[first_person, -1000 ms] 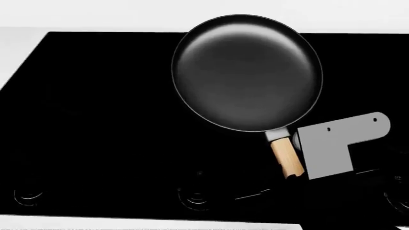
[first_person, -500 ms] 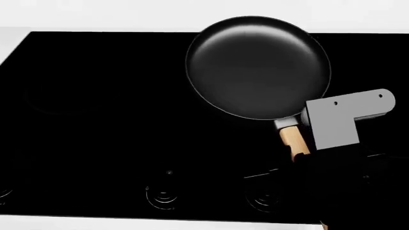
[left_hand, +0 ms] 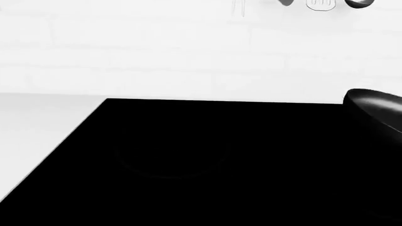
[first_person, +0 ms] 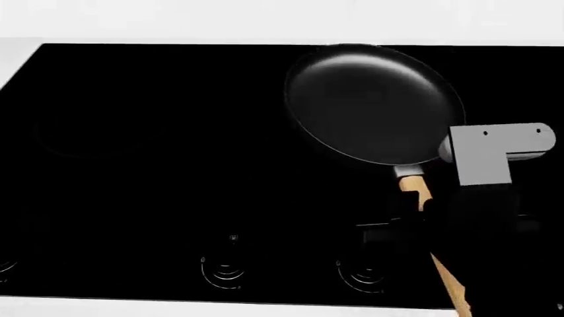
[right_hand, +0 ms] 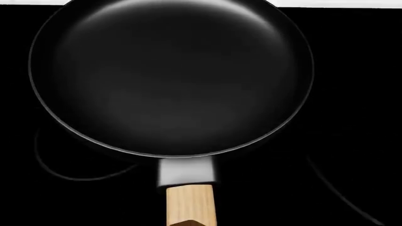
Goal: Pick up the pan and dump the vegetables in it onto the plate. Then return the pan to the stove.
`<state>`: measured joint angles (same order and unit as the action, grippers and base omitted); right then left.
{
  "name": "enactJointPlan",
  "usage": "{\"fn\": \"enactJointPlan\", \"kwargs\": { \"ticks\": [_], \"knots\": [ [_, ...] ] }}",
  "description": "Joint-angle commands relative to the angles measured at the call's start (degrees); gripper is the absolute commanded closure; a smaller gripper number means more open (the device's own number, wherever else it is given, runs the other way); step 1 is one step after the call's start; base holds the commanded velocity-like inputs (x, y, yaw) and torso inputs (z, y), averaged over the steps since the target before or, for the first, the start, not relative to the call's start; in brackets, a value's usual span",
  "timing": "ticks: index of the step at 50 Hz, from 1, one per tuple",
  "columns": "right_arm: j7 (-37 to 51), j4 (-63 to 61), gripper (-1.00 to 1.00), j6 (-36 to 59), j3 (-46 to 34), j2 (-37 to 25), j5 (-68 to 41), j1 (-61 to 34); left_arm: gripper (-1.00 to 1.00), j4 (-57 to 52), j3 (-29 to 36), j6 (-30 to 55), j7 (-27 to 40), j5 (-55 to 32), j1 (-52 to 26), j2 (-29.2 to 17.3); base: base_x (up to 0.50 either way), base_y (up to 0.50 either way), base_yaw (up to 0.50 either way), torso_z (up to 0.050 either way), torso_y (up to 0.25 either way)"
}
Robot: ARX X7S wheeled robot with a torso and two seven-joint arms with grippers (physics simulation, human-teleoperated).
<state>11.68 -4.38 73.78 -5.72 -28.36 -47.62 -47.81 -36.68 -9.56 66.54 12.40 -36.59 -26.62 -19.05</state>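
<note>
The black pan [first_person: 374,102] is empty and sits over the right rear part of the glossy black stove [first_person: 158,165]. Its tan wooden handle [first_person: 445,277] runs toward the front right. My right gripper [first_person: 419,221], a dark shape, is closed around the handle partway along. In the right wrist view the pan [right_hand: 169,80] fills the frame with the handle [right_hand: 188,202] running into the jaws. The left wrist view shows the pan's edge [left_hand: 377,106] and the stove [left_hand: 188,165]. The left gripper is out of view, and so are the corn and the plate.
Ring-shaped touch controls [first_person: 226,267] line the stove's front edge. A grey bracket of my right arm [first_person: 493,155] sits beside the pan. White counter [left_hand: 44,122] borders the stove, with a white tiled wall [left_hand: 157,47] behind it and utensils [left_hand: 320,4] hanging there.
The pan has moved to the right with my right gripper and looks smaller. More of the handle shows toward the front. The head view shifted earlier, then held still.
</note>
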Motion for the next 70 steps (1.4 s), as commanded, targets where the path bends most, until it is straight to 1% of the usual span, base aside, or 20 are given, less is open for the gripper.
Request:
{"fn": "enactJointPlan", "kwargs": {
  "ticks": [1,8,15,18,19,21,25,28,31,37,45,56,63,64,70],
  "knots": [
    [-8.7,3.5,1.0,-4.5,-1.0,3.6,-0.3,0.5,-1.0,-0.3,-2.2,0.7,-0.6,-0.2,-0.4,0.8,0.0,0.0,0.0,0.0,0.0],
    [-10.9,5.4,1.0,-4.6,-4.1,4.5,0.0,-0.5,-1.0,0.2,-1.9,-0.3,-0.9,-0.1,0.2,0.8,0.0,0.0,0.0,0.0,0.002],
    [-14.9,11.3,1.0,-8.9,-8.8,5.9,3.3,-1.7,-1.0,0.0,-2.5,0.4,-0.6,-0.8,-0.1,0.5,0.0,0.0,0.0,0.0,0.0],
    [-16.9,12.9,1.0,-9.5,-12.3,5.4,5.3,-3.3,-1.0,0.1,-2.1,0.2,-0.4,-0.7,-0.3,0.6,0.0,0.0,0.0,0.0,0.0],
    [-18.7,12.5,1.0,-9.9,-15.7,4.6,6.8,-4.0,-1.0,0.2,-1.9,0.1,-0.3,-0.6,-0.2,0.7,0.0,0.0,0.0,0.0,0.0],
    [-20.0,12.4,1.0,-10.0,-18.1,4.0,7.9,-4.7,-1.0,0.3,-1.7,-0.1,-0.4,-0.5,-0.2,0.6,0.0,0.0,0.0,0.0,0.0],
    [-22.4,11.6,1.0,-9.1,-21.6,3.3,8.5,-5.8,-1.0,0.9,-1.1,-0.8,-0.3,-0.2,-0.2,0.8,0.0,0.0,0.0,0.0,0.0],
    [-25.0,13.1,1.0,-8.3,-25.6,3.3,9.7,-7.8,-1.0,1.1,-0.7,-1.1,-0.2,0.0,-0.1,1.0,0.0,0.0,0.01,0.0,0.0],
    [-27.0,14.5,1.0,-7.6,-27.9,3.2,10.1,-9.2,-1.0,1.1,-1.0,-1.2,-0.4,-0.2,0.3,0.6,0.0,0.0,0.01,0.0,0.0],
    [-27.2,15.3,1.0,-6.8,-27.4,3.6,9.0,-8.4,-1.0,1.3,-0.8,-1.8,-0.4,-0.2,0.8,0.7,0.0,0.0,0.01,0.0,0.0],
    [-30.8,18.8,1.0,-6.5,-30.1,4.3,8.6,-8.1,-1.0,1.2,-0.9,-1.7,-0.3,-0.5,0.8,0.5,0.0,0.0,0.01,-0.004,0.0],
    [-31.8,20.6,1.0,-6.7,-31.0,4.3,8.5,-7.1,-1.0,1.7,0.0,-2.6,-0.1,-0.3,1.2,0.6,0.0,0.0,0.01,-0.004,0.0],
    [-32.0,18.8,1.0,-4.7,-32.0,3.7,7.8,-6.8,-1.0,1.9,-0.7,-2.7,-0.5,-0.8,1.6,0.2,0.0,0.0,0.0,-0.005,0.0],
    [-31.9,18.7,-1.0,-4.6,-32.0,3.6,7.7,-6.8,-1.0,1.9,-0.8,-2.7,-0.4,-0.9,1.6,0.2,0.0,0.0,0.0,-0.01,0.0],
    [-30.9,15.7,-1.0,-2.4,-31.5,2.7,6.7,-7.1,-1.0,1.8,-0.6,-2.3,0.0,-1.3,1.0,0.4,0.0,0.0,0.0,-0.004,0.0]
  ]
}}
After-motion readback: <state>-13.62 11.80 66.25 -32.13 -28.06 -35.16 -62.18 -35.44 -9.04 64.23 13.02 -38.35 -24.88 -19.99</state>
